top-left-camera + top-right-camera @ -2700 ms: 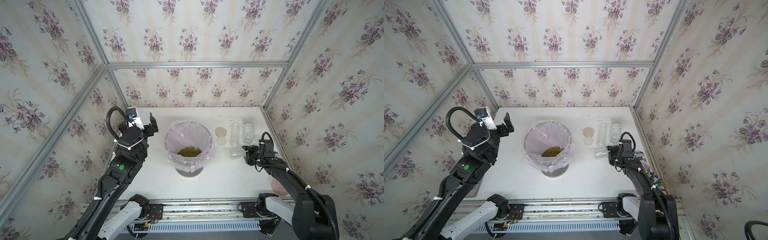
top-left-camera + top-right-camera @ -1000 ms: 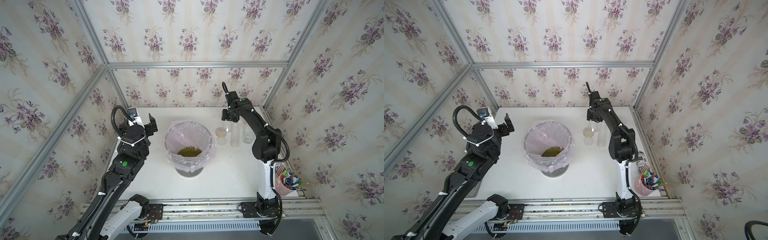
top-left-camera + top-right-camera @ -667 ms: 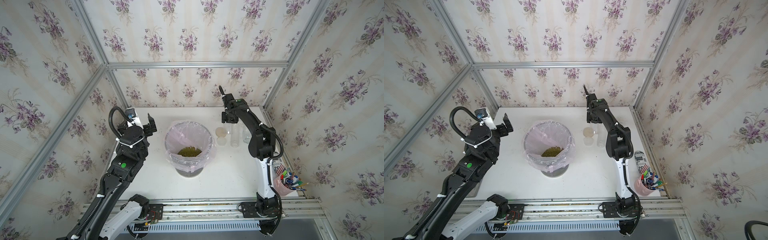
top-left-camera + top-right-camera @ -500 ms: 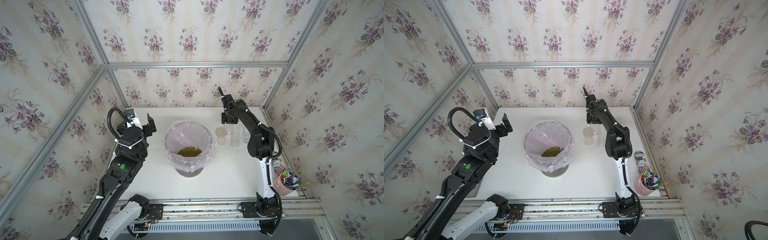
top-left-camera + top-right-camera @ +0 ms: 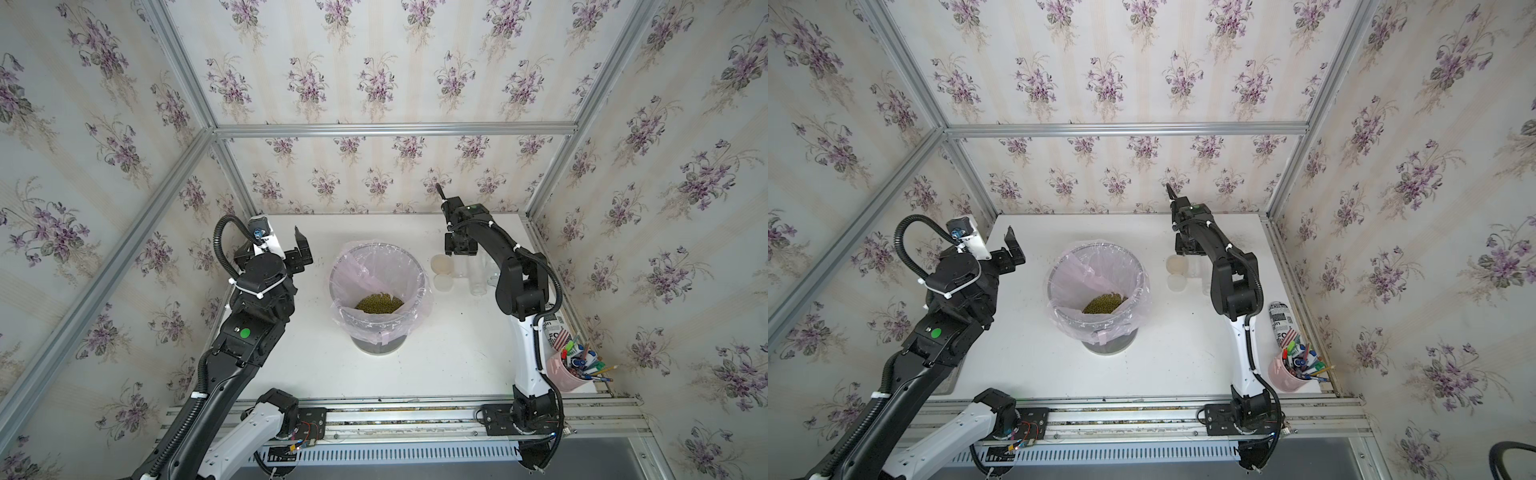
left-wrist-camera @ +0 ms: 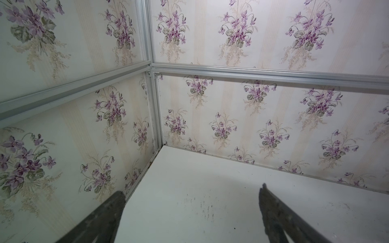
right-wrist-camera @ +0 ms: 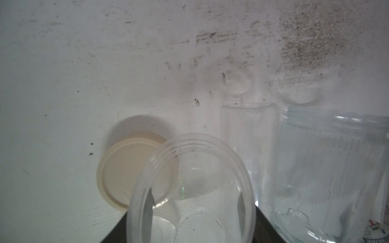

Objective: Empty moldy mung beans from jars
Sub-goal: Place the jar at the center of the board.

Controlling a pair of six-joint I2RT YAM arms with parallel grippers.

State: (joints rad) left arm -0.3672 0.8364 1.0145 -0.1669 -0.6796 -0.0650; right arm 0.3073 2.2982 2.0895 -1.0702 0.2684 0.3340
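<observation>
Two arms, left arm [image 5: 249,328] bent, jaws wide apart, right arm [image 5: 494,245] extended rearward, jaws gripping jar [image 7: 195,178]

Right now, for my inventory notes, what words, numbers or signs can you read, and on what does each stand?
"FO": on the black-and-white printed can; its finer print is too small to read.
"MORE": on a printed label at the right wrist view's edge, probably the same can.
Pens in the pink cup: markings too small to read.
Clear jars and tan lid: no text.
</observation>
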